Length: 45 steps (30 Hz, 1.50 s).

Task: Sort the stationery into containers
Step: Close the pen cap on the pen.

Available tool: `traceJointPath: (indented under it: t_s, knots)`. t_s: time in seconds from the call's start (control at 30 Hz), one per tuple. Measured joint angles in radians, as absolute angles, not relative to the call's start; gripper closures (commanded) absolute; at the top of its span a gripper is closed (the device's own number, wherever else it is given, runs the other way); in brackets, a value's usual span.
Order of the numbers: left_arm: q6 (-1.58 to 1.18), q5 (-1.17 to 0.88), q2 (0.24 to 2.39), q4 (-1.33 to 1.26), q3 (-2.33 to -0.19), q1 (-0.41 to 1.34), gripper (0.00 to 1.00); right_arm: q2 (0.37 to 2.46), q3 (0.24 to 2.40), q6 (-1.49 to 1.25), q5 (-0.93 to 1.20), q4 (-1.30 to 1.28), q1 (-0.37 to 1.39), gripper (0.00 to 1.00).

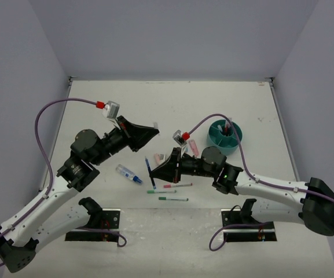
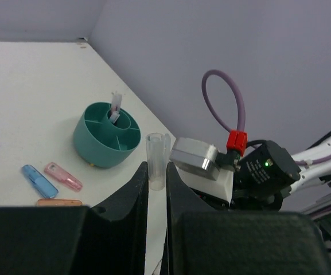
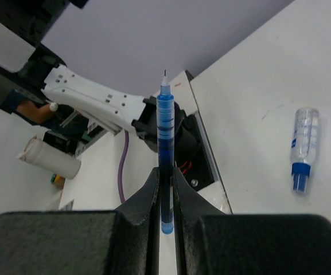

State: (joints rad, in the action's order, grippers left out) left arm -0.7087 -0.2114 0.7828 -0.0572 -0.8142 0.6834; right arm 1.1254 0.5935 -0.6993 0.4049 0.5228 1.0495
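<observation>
I read the right tool [image 3: 165,179] as clenched on the blue pen [image 3: 165,123]: both fingers press its barrel, and its tip points away from the wrist. In the top view this pen sits over the middle of the tabletop [image 1: 109,104], towards the near edge; I cannot tell whether it touches the surface. I read the left tool [image 2: 156,175] as clenched on a clear cylinder [image 2: 155,150], which stands upright between the fingers, above the tabletop just left of centre. The teal cup [image 1: 225,134] stands between the centre and the right edge, with a pink-and-white item [image 2: 115,107] upright in one compartment. The clear blue-capped tube [image 1: 129,174] lies just left of the held pen. A pink pen [image 1: 178,185], one green pen [image 1: 162,191] and a second green pen [image 1: 173,198] lie near the near edge. A blue highlighter [image 2: 39,181], a pink highlighter [image 2: 63,176] and an orange highlighter [image 2: 59,201] lie near the cup, apart from it.
</observation>
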Motion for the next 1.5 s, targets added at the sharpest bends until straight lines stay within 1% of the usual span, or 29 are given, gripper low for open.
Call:
traceJointPath:
  t_s: [0.2,0.57,0.83,1.23,1.5]
  knots:
    - [-0.702,-0.314,0.776,-0.09,-0.794,0.683,1.0,1.096,0.611,-0.679,0.331,0.528,1.05,1.0]
    - [-0.702,-0.364,0.759,-0.104,-0.787,0.683,1.0,0.961,0.611,-0.625,0.204,0.463,1.05,1.0]
    - [-0.702,-0.389,0.767,-0.114,-0.787,0.683,1.0,0.91,0.611,-0.601,0.17,0.418,1.05,1.0]
    - [-0.702,-0.424,0.778,-0.124,-0.786,0.683,1.0,0.906,0.611,-0.59,0.165,0.404,1.05,1.0]
    - [-0.705,-0.432,0.787,-0.158,-0.745,0.683,1.0,0.876,0.611,-0.577,0.14,0.362,1.049,1.0]
